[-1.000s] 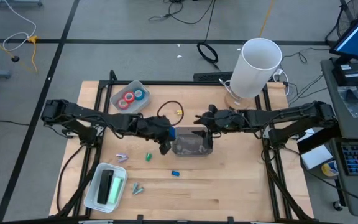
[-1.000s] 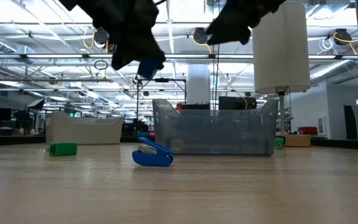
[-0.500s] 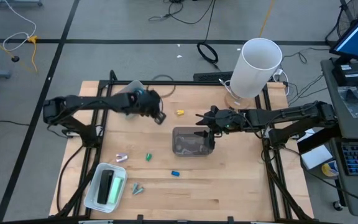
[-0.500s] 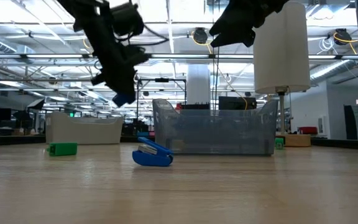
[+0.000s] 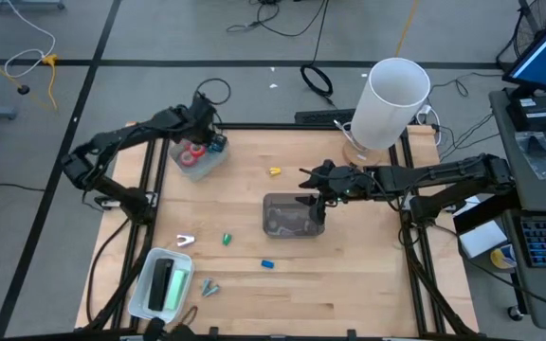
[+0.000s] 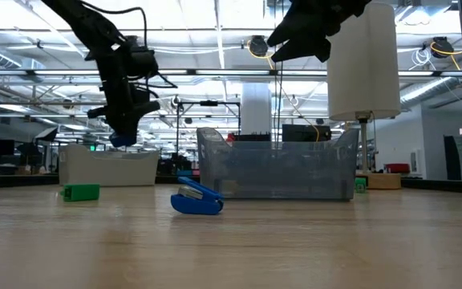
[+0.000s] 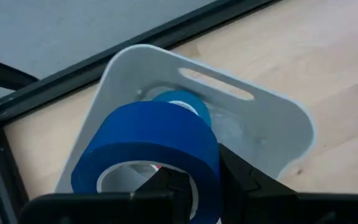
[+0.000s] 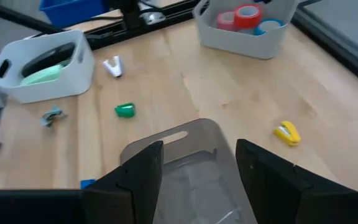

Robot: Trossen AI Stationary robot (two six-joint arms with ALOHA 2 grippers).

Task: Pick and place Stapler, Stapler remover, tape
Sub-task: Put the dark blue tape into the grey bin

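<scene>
My left gripper (image 5: 212, 140) hangs over the white tray (image 5: 207, 163) at the table's far left, shut on a blue tape roll (image 7: 160, 134). In the tray lie another blue roll (image 7: 183, 102) and red rolls (image 5: 193, 155). My right gripper (image 5: 309, 186) stands open above the far edge of the clear bin (image 5: 290, 216) at mid-table, touching nothing. A green stapler and a black one lie in a second white tray (image 5: 145, 296) near the front left. Small stapler removers, blue (image 5: 266, 264), green (image 5: 226, 239) and yellow (image 5: 275, 171), lie loose on the wood. My left gripper holds the blue roll by the wall of its ring (image 7: 209, 163), one finger (image 7: 166, 185) inside the open centre and the other finger (image 7: 248, 182) outside. The fingers slant downward from above. The roll is tilted and hangs clear above the tray.
A tall white cylinder (image 5: 391, 99) stands at the table's far right corner. A whitish remover (image 5: 186, 241) and a grey one (image 5: 209, 285) lie near the staplers' tray. Bare wood lies open along the near right part of the table.
My left gripper has swung from beside the clear bin at mid-table toward the far left corner, turning as it went, and has sunk a little. It has carried the blue tape roll along and now hangs over the white tray.
</scene>
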